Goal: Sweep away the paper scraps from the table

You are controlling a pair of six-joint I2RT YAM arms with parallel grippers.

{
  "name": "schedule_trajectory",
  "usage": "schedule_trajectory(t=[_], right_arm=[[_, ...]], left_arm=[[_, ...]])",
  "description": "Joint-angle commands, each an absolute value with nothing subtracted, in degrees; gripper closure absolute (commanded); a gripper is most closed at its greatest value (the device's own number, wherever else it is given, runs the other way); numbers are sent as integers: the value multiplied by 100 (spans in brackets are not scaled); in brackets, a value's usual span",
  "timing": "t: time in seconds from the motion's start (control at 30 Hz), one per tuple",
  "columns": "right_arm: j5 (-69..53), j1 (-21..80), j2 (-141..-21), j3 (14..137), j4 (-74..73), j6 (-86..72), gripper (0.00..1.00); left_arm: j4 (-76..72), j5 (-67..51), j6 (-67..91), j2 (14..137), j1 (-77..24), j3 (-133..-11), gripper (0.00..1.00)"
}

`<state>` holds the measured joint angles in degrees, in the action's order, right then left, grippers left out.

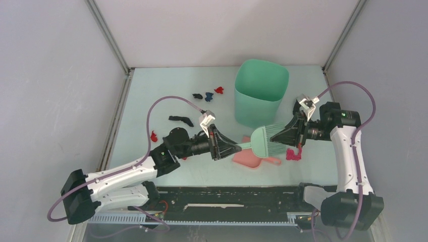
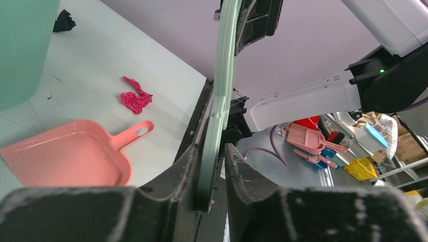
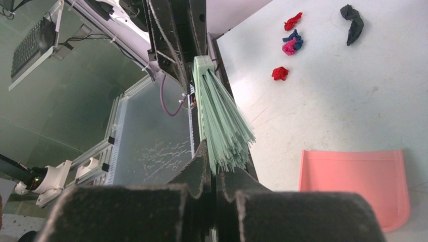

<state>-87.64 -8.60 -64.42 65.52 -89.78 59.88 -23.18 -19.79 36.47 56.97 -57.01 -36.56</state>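
Left claw (image 1: pixel 238 147) clamps the brush (image 1: pixel 262 139) handle; right claw (image 1: pixel 277 137) pinches its bristles, probably steadying a regrip; dustpan (image 1: pixel 246 159) lies just below both.

Crumpled paper scraps, counted from above: eight clumps, namely three red (image 1: pixel 219 90), three black (image 1: pixel 180 119), one dark blue (image 1: pixel 209 95) and one magenta-pink (image 1: pixel 293 154), plus one small pink bit (image 3: pixel 288 47) against the blue. One flat pink plastic dustpan (image 1: pixel 245 159), one green bristled hand brush (image 1: pixel 261 138), one tall mint-green bin (image 1: pixel 260 93). Two white-and-black robot arms, each with one two-finger gripper: left gripper (image 1: pixel 238 147), right gripper (image 1: pixel 276 136); one pale mint-green table (image 1: pixel 151 96).
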Motion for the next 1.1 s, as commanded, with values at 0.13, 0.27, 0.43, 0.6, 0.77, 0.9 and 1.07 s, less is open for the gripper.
schedule_trajectory(t=[0.13,0.27,0.43,0.6,0.77,0.9,1.07], right_arm=[[-9290,-905,-6392,6472,-9158,6063,100],[-9156,-922,-6467,6467,-9158,6116,91],[-8243,-926,-6348,6481,-9178,6686,49],[-6772,-967,-5826,6234,-8979,7360,41],[-5414,-933,-5302,5351,-8233,7351,18],[-4723,-685,-5051,4838,-7559,7148,18],[-3986,-41,-4953,4393,-6696,6715,20]], left_arm=[[-2622,-2217,3692,5844,-5669,-4016,87],[-2420,-2252,3585,5823,-5662,-4093,94],[-875,-1968,3096,5659,-5655,-4597,100],[2070,-1139,2750,5875,-5660,-5885,100],[4134,-270,2559,6259,-5662,-6819,100],[4555,262,2470,6450,-5661,-6910,100],[4602,332,2437,6732,-5663,-6991,100]])
